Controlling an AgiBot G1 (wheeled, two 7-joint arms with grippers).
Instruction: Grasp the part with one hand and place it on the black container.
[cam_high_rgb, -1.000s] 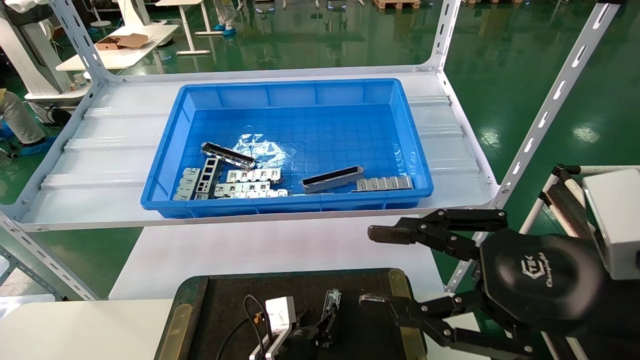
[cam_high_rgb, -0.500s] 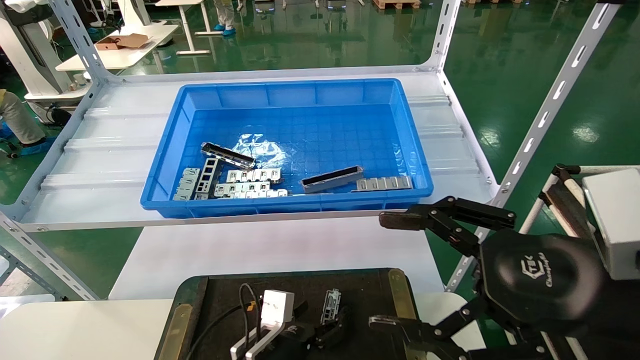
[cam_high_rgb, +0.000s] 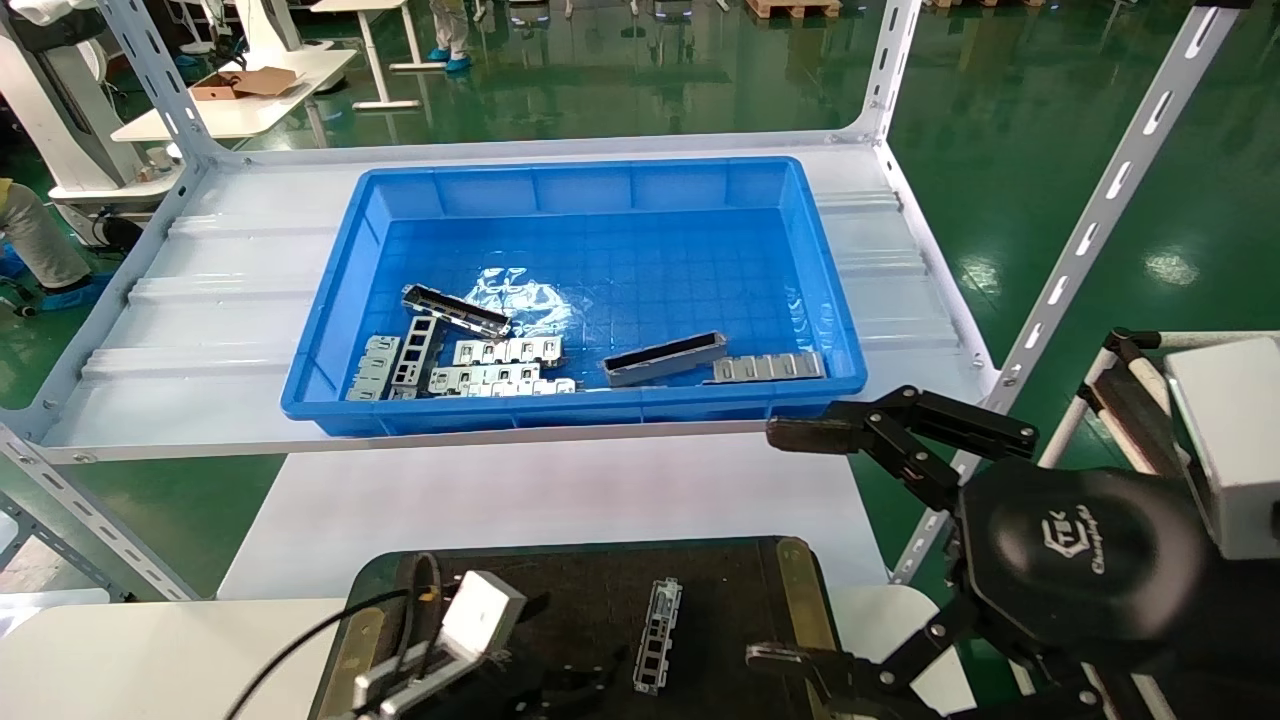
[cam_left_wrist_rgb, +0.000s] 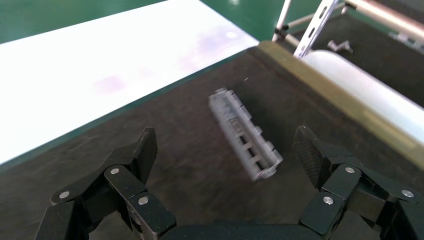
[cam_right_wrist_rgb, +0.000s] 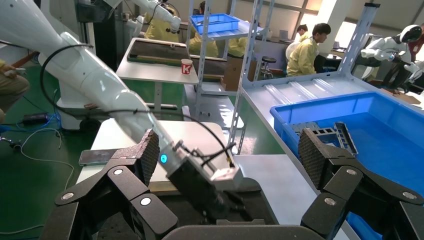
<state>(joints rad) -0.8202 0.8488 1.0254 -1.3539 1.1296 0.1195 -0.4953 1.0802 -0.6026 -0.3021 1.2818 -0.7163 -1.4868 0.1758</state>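
The part (cam_high_rgb: 657, 634), a slim silver-grey trough bar with small cut-outs, lies alone on the flat black container (cam_high_rgb: 600, 570) at the near edge. In the left wrist view the part (cam_left_wrist_rgb: 243, 134) rests on the container (cam_left_wrist_rgb: 175, 130), touching neither pad. My left gripper (cam_high_rgb: 572, 686), the hand, is open just left of it and holds nothing; the left wrist view shows this gripper (cam_left_wrist_rgb: 225, 139) with its jaws spread wide. My right gripper (cam_high_rgb: 780, 545) hangs open and empty off the container's right end, and in its own view the right gripper (cam_right_wrist_rgb: 228, 145) looks towards the left arm (cam_right_wrist_rgb: 195, 185).
A deep blue bin (cam_high_rgb: 600, 180) on the white shelf holds two similar trough bars (cam_high_rgb: 663, 358) (cam_high_rgb: 455, 310) and several flat slotted plates (cam_high_rgb: 768, 367). White shelf uprights (cam_high_rgb: 1090, 230) stand to the right. A white table (cam_high_rgb: 540, 495) lies between shelf and container.
The left gripper has let go of the part and drawn back to the left; the part now lies free on the black container. The right gripper has opened wider.
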